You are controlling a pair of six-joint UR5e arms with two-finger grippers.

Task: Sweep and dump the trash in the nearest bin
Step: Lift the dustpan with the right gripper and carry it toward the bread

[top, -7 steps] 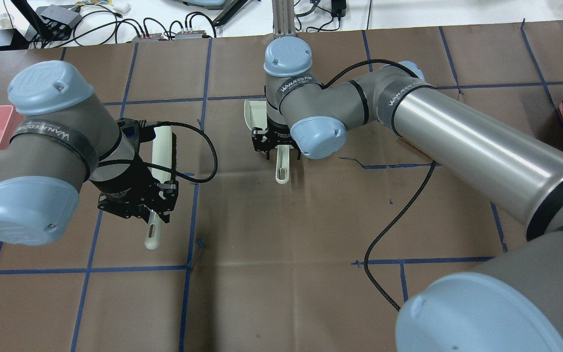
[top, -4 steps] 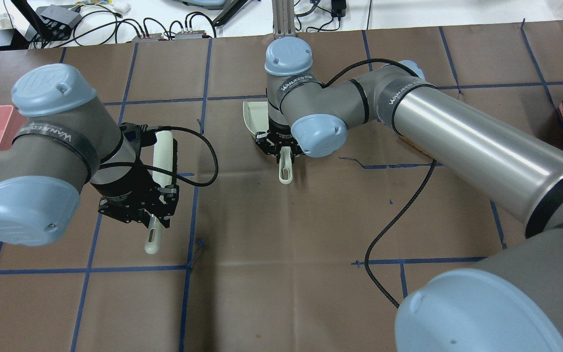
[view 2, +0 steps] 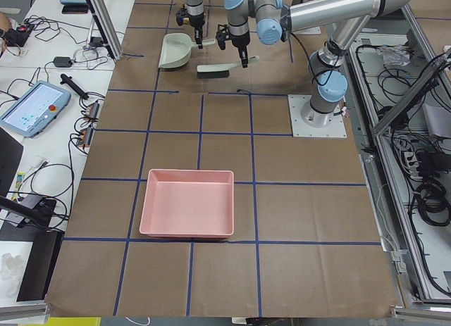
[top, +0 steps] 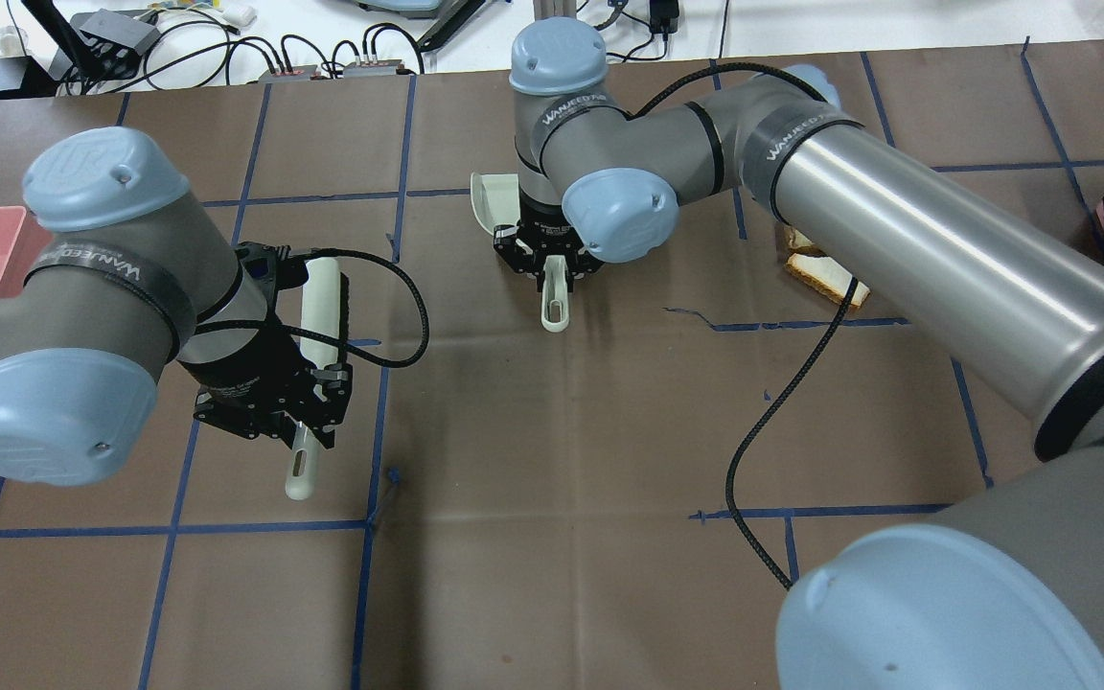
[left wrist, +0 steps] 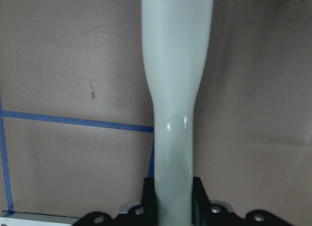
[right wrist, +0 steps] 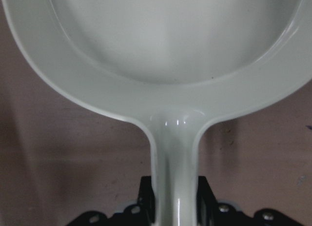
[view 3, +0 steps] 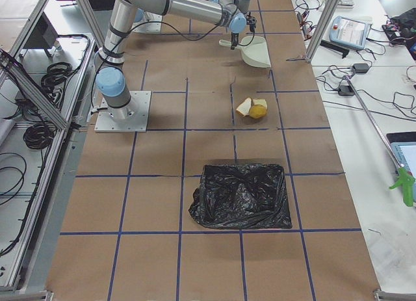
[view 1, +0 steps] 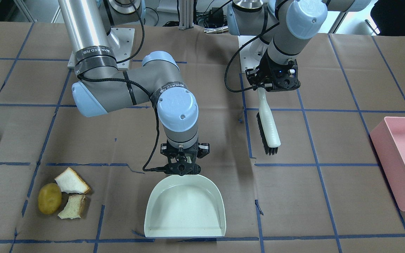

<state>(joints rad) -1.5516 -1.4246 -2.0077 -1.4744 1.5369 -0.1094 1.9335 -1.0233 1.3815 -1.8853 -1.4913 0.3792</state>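
Note:
The trash is a yellow-brown potato (view 1: 49,198) and two torn bread pieces (view 1: 71,185) (view 1: 73,207), lying together on the table; they also show in the exterior right view (view 3: 253,108). One bread piece (top: 825,273) peeks out beside my right arm. My right gripper (view 1: 183,168) is shut on the handle of a white dustpan (view 1: 185,207), whose pan is empty in the right wrist view (right wrist: 180,65). The pan sits well to the side of the trash. My left gripper (view 1: 274,82) is shut on the handle of a white brush (view 1: 267,123) with black bristles.
A pink bin (view 1: 404,158) stands at the table end on my left, also in the exterior left view (view 2: 187,213). A black bag-lined bin (view 3: 240,197) stands at the end on my right, nearer the trash. Blue tape lines cross the brown table.
My right gripper has closed on the dustpan handle and lifted the pan a little. The bread has come into view past my right arm. The left arm has barely moved.

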